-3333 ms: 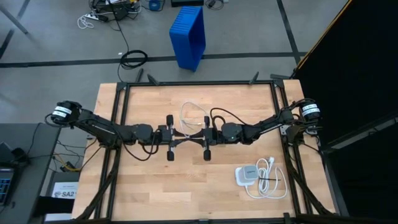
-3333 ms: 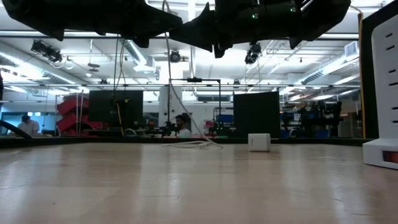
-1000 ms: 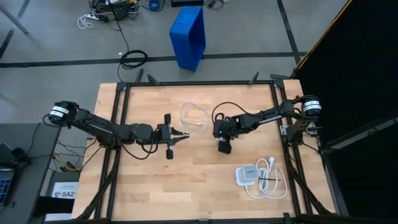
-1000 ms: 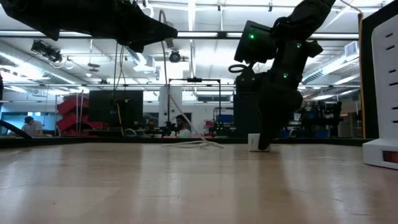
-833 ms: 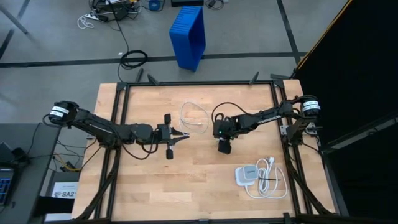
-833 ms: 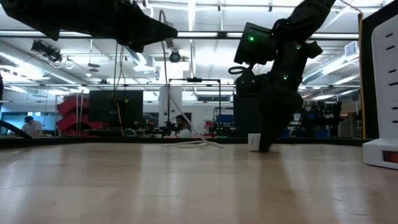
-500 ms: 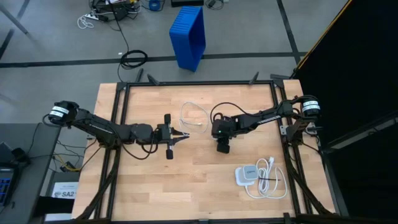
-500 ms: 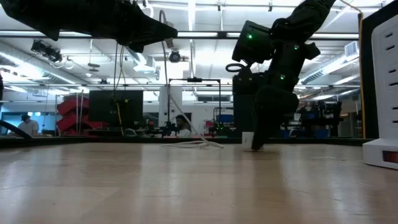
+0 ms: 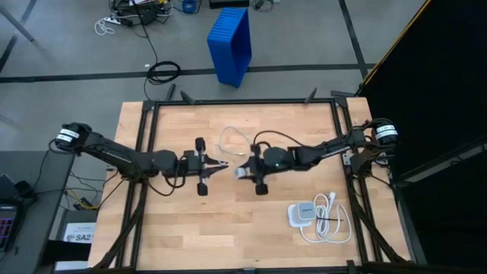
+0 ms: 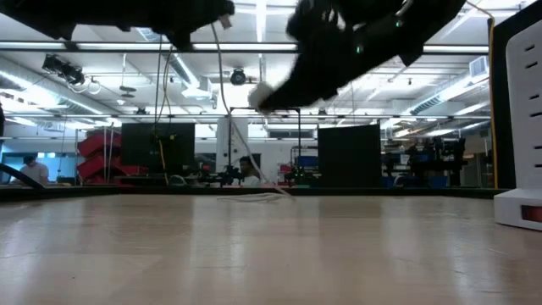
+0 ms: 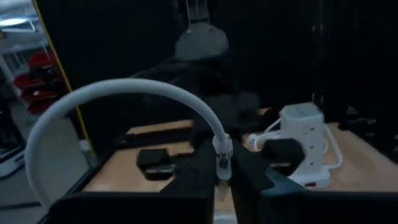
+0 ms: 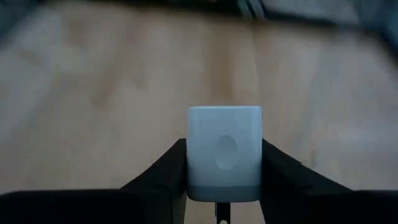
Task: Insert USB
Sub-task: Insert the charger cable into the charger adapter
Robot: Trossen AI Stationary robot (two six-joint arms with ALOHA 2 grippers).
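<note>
Looking down from the high view, I see my left claw (image 9: pixel 221 164) pinched on the USB (image 9: pixel 234 138) plug, cable looping back to the far side of the tabletop (image 9: pixel 228 228). My right claw (image 9: pixel 240 173) faces it from the right, nearly tip to tip, clamped on a small white adapter block (image 9: pixel 240 173). Low view: both held clear above the wood. Left wrist view: plug (image 11: pixel 222 151) between closed fingers, pointing down. Right wrist view: block (image 12: pixel 224 153) square between my fingers. I judge plug and block must line up along the left-right axis.
</note>
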